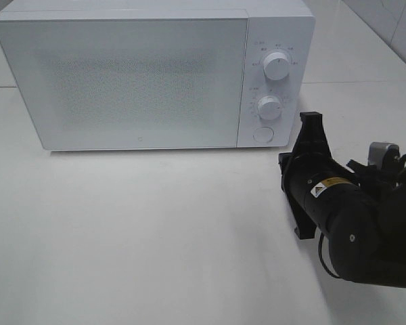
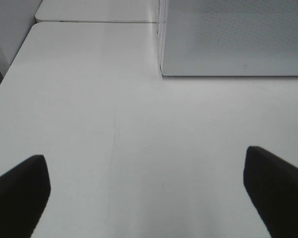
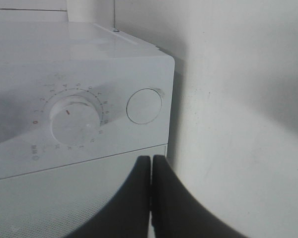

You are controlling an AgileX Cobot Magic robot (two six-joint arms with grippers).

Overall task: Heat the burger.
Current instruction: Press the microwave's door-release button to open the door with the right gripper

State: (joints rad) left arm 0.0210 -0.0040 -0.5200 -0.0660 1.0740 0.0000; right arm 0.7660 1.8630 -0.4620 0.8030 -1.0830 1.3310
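Nearest the camera, the white table (image 1: 155,230) lay bare. The left gripper (image 2: 148,186) hung over it with its jaws spread wide and nothing between them; it showed only in its own wrist view, facing the microwave's front from well off.

At about 4 o'clock in the high view, the right arm (image 1: 352,217) lay low over the table, pointing toward 10 to 11 o'clock. The right gripper (image 1: 314,120) had its jaws pressed together, as the right wrist view (image 3: 151,159) showed, and gripped nothing. Its tips sat just beside the front right corner of the microwave (image 1: 142,74).

From those tips the round button (image 1: 262,134) lay at about 10 o'clock, with the lower knob (image 1: 268,107) past it and the upper knob (image 1: 277,67) farthest. Touch on any control could not be made out. The door (image 1: 122,81), at 12 o'clock in the view, was closed.

The burger appeared in no view, neither on the table nor in either gripper. It may have sat behind the frosted door, though that could not be told. If so, loading was done and the heating controls were left; if not, the door had yet to be opened.
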